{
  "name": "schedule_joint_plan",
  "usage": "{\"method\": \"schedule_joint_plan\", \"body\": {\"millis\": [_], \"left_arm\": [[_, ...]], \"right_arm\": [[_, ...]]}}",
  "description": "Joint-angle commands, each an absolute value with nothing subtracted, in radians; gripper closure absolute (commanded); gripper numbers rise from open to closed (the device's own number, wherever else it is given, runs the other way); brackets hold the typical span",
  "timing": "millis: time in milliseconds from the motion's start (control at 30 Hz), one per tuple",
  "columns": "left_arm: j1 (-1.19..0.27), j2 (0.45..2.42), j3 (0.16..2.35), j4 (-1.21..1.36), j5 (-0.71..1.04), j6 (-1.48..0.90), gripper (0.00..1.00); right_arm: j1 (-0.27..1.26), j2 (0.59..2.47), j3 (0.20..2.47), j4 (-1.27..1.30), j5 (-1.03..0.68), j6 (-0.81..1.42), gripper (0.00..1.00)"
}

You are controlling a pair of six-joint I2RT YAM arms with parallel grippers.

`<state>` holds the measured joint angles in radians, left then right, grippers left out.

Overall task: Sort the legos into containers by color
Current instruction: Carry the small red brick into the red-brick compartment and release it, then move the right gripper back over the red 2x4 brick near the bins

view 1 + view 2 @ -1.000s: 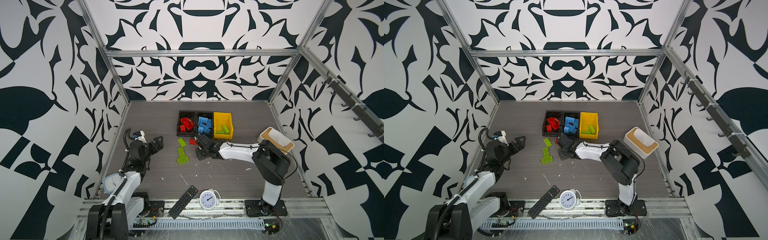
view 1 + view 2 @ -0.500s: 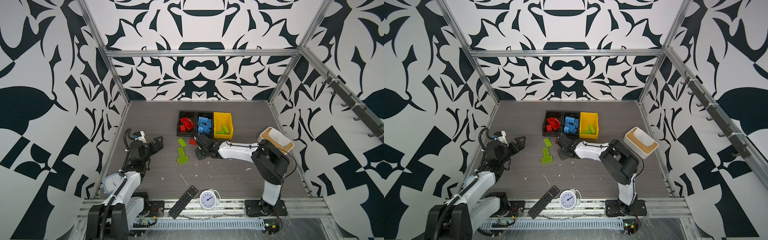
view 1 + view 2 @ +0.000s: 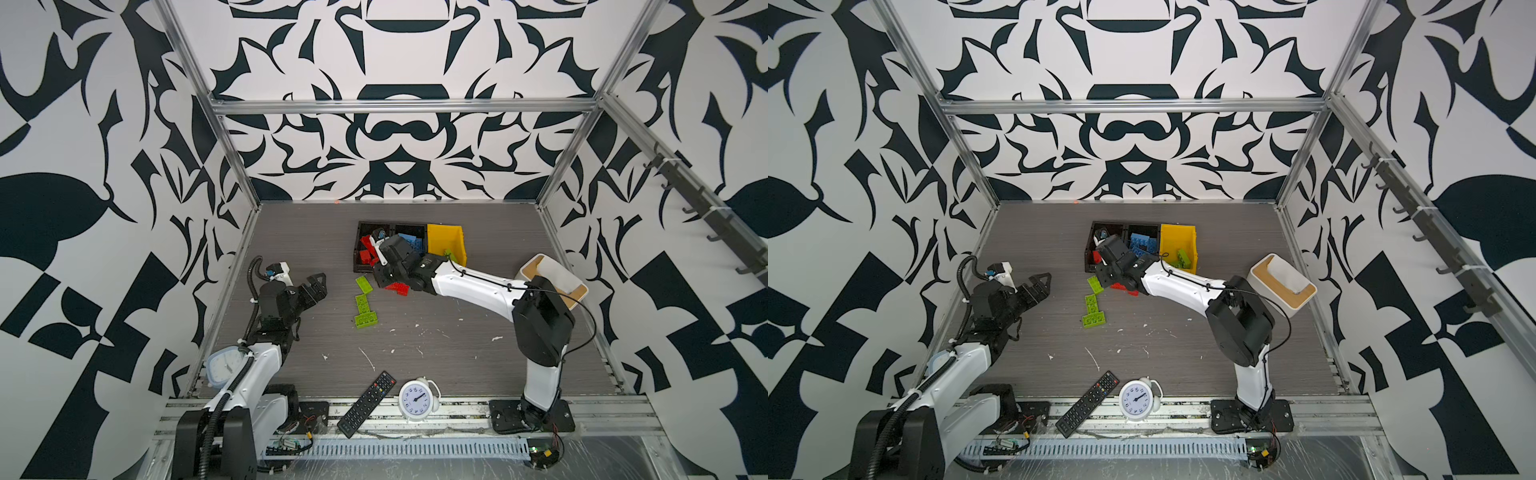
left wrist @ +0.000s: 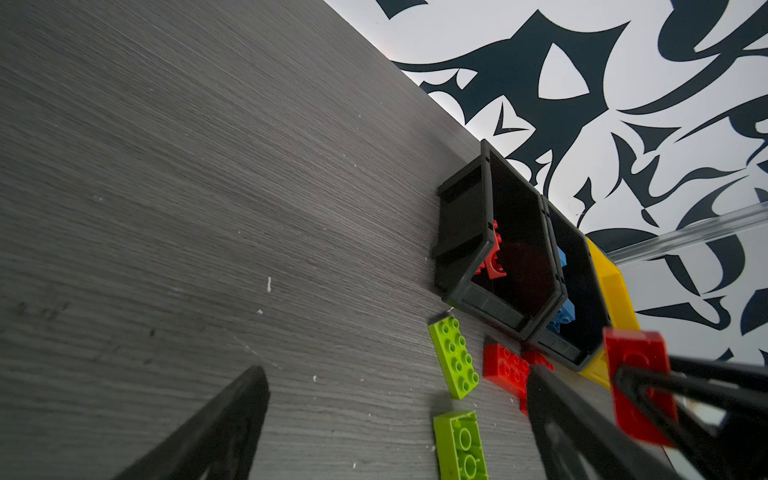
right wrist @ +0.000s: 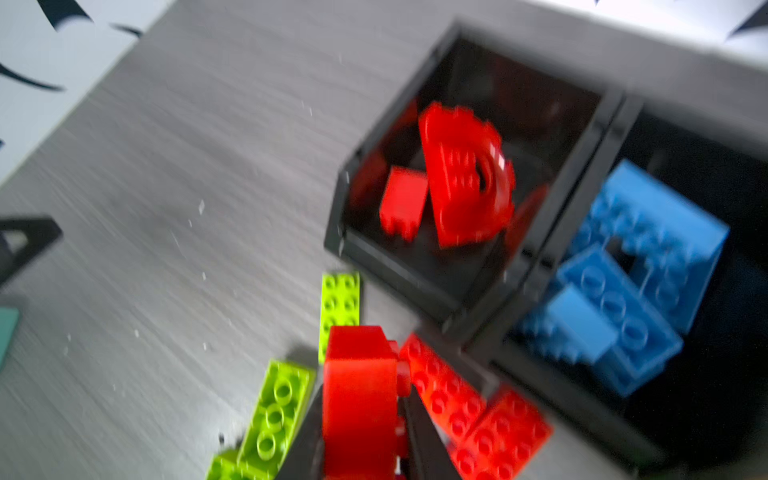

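The right gripper [image 5: 365,424] is pinching a red brick [image 5: 357,374] between pressed-in jaws, with the brick sticking out past the fingertips. It is carrying the brick clear of the table [image 3: 415,345], just in front of the black bin [image 5: 399,266] that is holding the red arch piece [image 5: 465,174]. Going by the colour match, that bin is likely where the brick is heading, which would explain why the arm is reaching toward its open front. Two more red bricks [image 5: 440,386] are lying flat beside that bin's front corner, close by the gripper, and three lime green bricks [image 3: 363,305] are trailing away from the same front edge. The blue bricks [image 5: 623,266] are sitting in the second black bin [image 5: 557,386] joined to the black bin's side, with the yellow bin [image 3: 446,239] next beyond. The left gripper [image 3: 314,287] is hovering with fingers spread and empty, well apart from the black bin, probably to leave the right arm room.
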<state>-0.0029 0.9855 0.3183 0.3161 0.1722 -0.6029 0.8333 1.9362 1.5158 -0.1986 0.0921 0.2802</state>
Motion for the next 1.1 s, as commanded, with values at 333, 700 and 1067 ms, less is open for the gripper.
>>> {"method": "schedule_joint_plan", "body": {"millis": [333,700,1067], "left_arm": [[0.0,0.976,0.341,0.317,0.161,-0.603,0.01],[0.0,0.97,0.339,0.318,0.161,-0.606,0.01],[0.0,0.977,0.341,0.319,0.163,-0.606,0.01]], "right_arm": [[0.769,2.161,1.774,-0.061,0.168,0.232,0.79],[0.756,2.244,1.848,-0.075,0.166,0.24,0.73],[0.772,2.112,1.736,-0.123,0.118,0.238,0.37]]}}
